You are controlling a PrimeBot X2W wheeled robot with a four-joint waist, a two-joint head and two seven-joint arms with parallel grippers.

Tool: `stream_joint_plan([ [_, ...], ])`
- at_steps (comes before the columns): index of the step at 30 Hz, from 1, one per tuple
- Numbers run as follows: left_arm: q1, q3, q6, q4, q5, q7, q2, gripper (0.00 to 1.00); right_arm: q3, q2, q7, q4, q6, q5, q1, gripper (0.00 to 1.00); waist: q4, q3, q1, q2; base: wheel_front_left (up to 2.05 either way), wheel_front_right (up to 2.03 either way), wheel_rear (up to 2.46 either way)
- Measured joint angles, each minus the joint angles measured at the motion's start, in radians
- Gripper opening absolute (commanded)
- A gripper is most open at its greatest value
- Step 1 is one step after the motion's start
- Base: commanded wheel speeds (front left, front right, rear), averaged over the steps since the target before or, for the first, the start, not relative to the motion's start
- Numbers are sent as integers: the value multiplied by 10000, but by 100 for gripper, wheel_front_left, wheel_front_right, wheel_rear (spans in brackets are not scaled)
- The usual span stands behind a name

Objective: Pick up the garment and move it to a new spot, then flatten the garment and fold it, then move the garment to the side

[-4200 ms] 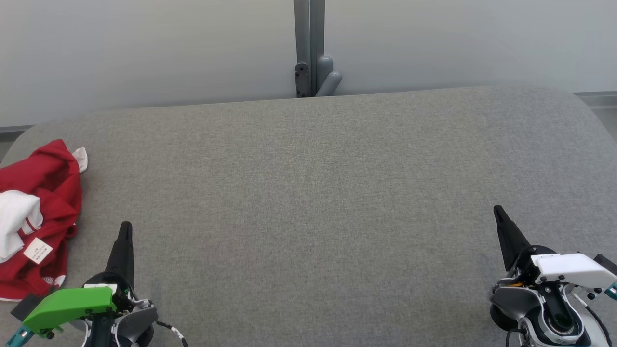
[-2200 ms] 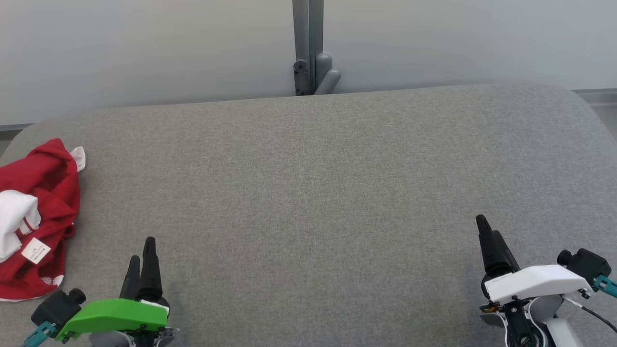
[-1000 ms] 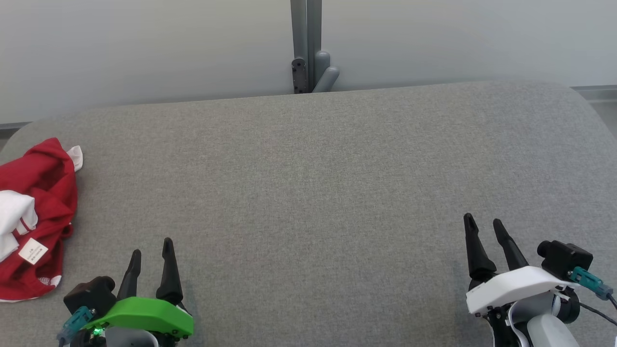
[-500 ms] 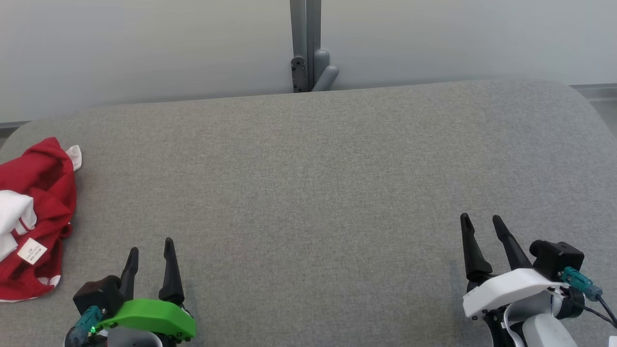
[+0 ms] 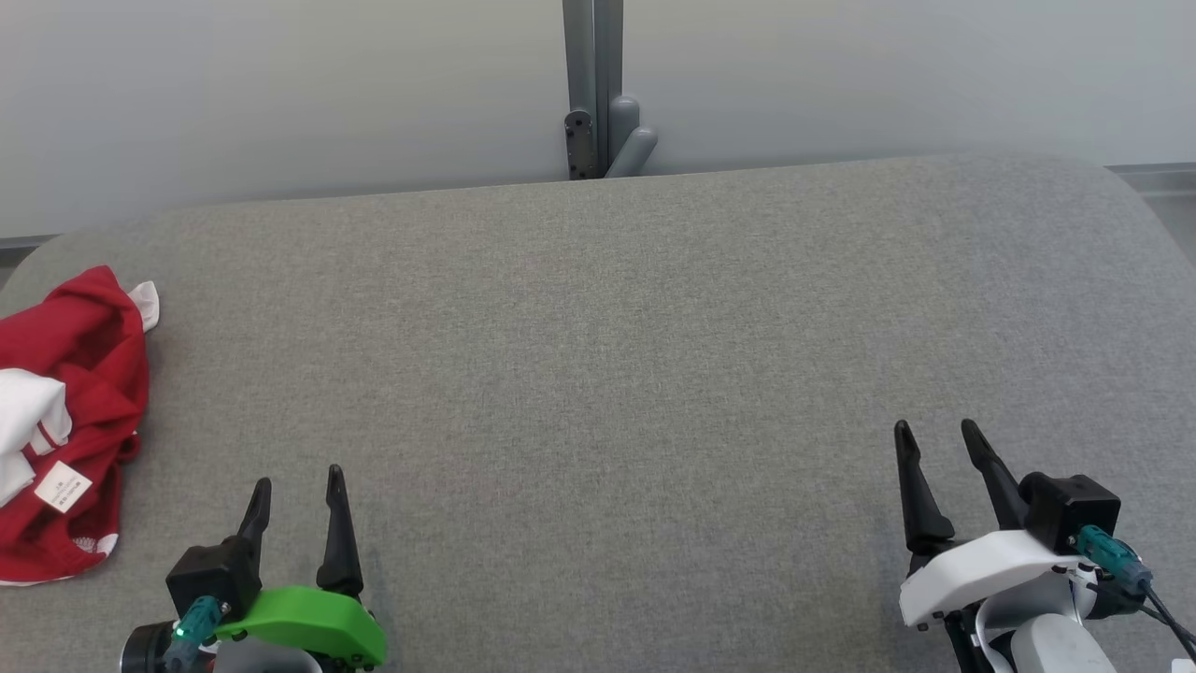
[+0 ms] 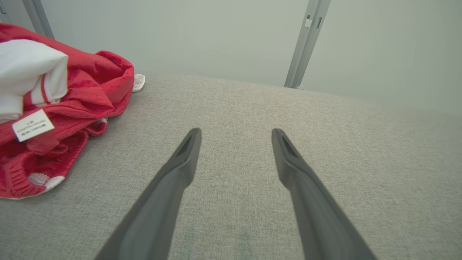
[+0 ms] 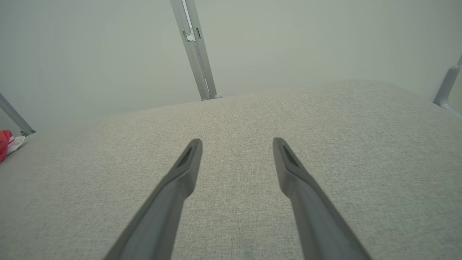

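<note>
A crumpled red and white garment (image 5: 70, 411) with a small white label lies at the far left edge of the grey padded table (image 5: 607, 355). In the left wrist view the garment (image 6: 72, 104) sits up and to the left of the fingers. My left gripper (image 5: 297, 479) (image 6: 235, 134) stands open near the front left, to the right of the garment and apart from it, holding nothing. At the front right my right gripper (image 5: 936, 432) (image 7: 236, 143) is open and empty; a sliver of the garment (image 7: 7, 142) shows at that view's left edge.
A grey metal post (image 5: 598, 89) with a bracket rises behind the table's far edge, against a pale wall. The table's corners are rounded. Another post (image 7: 447, 86) stands off the right end.
Both wrists have rolled over, so that each gripper's two fingers now show side by side and apart. Both grippers have sunk slightly toward the front edge. The garment has not moved.
</note>
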Motion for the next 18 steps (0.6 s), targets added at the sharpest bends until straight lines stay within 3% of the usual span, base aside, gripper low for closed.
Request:
stream_joint_plan([
  [18, 114, 17, 2, 146, 1097, -297, 12, 100, -121, 2, -343, 21, 0, -1304, 69, 100, -6, -24, 0, 0, 0, 0, 0],
])
